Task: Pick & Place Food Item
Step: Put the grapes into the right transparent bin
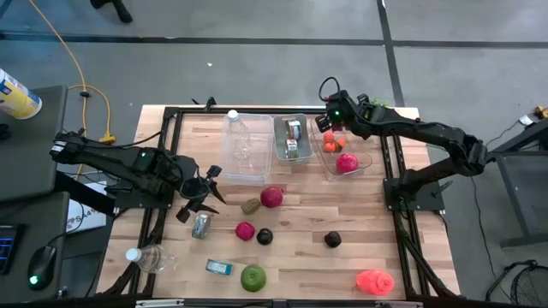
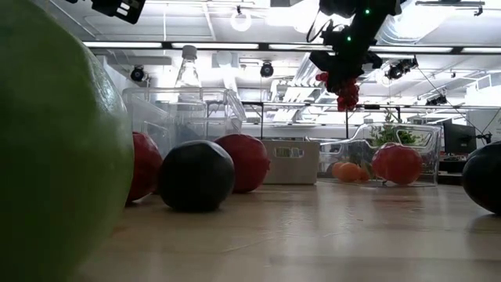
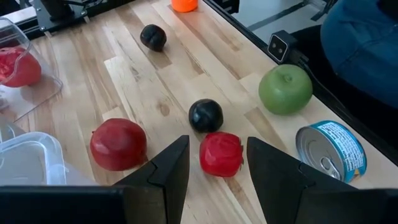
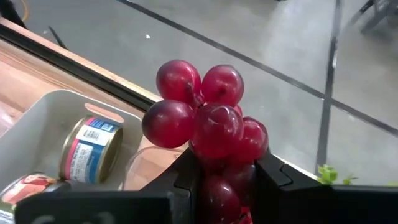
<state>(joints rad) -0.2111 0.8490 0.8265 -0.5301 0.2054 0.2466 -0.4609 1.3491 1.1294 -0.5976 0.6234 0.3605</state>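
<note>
high view | right fingers (image 1: pixel 328 122) clamp grapes (image 4: pixel 208 127) | over table's far edge (image 1: pixel 282 109)

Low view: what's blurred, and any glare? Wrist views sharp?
Low view: green apple fills the near left, out of focus; ceiling lights glare behind the right gripper and its grapes. Right wrist view: grapes sharp, floor soft. Left wrist view: evenly lit, fruit crisp, left gripper dark.

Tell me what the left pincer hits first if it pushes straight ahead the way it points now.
Most likely the small red fruit: in the wrist view it lies right between the open left pincer's fingers, just ahead. The black fruit sits directly behind it. Depth is hard to judge, so the pincer might pass above it.
</note>
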